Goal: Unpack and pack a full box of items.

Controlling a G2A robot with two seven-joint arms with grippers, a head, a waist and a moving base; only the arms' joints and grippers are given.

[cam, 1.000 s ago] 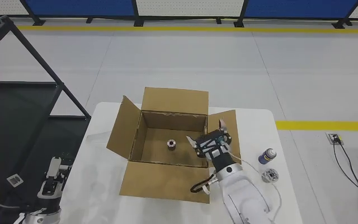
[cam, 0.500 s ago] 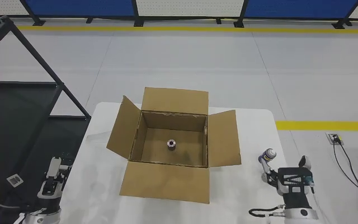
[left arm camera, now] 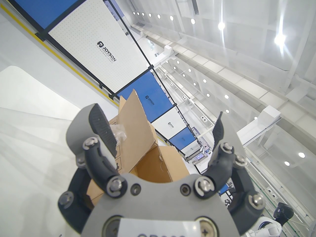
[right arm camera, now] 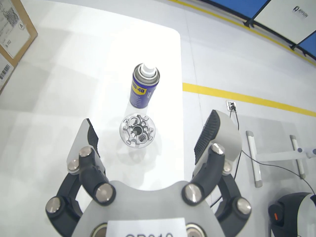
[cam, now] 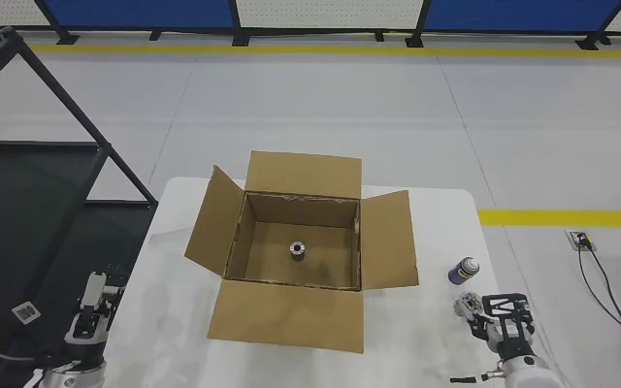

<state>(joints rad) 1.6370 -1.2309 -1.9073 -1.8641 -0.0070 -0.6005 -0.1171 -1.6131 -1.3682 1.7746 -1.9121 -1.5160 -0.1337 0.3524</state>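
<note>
Top view: an open cardboard box (cam: 291, 315) sits in the middle of the white surface (cam: 427, 339) with all four flaps spread outward, and a small metal cylinder (cam: 296, 250) lies on its floor. Near the surface's right edge a blue spray can (cam: 464, 271) stands upright. A toothed metal hub (cam: 469, 305) lies just beside it, toward the near edge. The right jaws hang at the near right corner, next to the hub, while the left arm (cam: 89, 320) is out past the surface's left edge. Left wrist view: the left jaws are spread wide with nothing between them, and a raised flap of the box (left arm camera: 134, 124) stands beyond them. Right wrist view: the right jaws are also spread wide and hold nothing. The hub (right arm camera: 137, 132) lies flat on the surface (right arm camera: 74, 87) beyond the two pads, clear of both. The spray can (right arm camera: 144, 86) is upright just past the hub, and a corner of the box (right arm camera: 12, 25) shows off to one side.
</note>
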